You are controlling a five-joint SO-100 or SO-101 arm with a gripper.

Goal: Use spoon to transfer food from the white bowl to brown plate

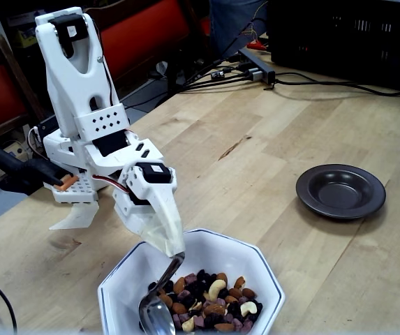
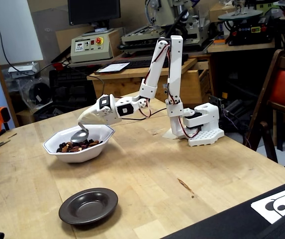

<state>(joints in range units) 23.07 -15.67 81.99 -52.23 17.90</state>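
Note:
The white bowl (image 1: pixel 259 257) sits at the near edge of a fixed view, and left of centre in the other fixed view (image 2: pixel 104 135). It holds the food (image 1: pixel 212 299) (image 2: pixel 78 146), a heap of nuts and dark dried fruit. My gripper (image 1: pixel 166 237) (image 2: pixel 89 115), wrapped in beige tape, is shut on the spoon's handle above the bowl's rim. The spoon (image 1: pixel 156 318) (image 2: pixel 79 135) slants down, its shiny bowl just over the edge of the food and looking empty. The brown plate (image 1: pixel 341 190) (image 2: pixel 88 205) lies empty on the table, apart from the bowl.
The arm's white base (image 1: pixel 79 190) (image 2: pixel 202 128) stands on the wooden table. Cables and a black crate (image 1: pixel 346 35) lie at the far side. Red chairs (image 1: pixel 140 31) stand beside the table. A printed sheet (image 2: pixel 281 201) lies on a dark edge.

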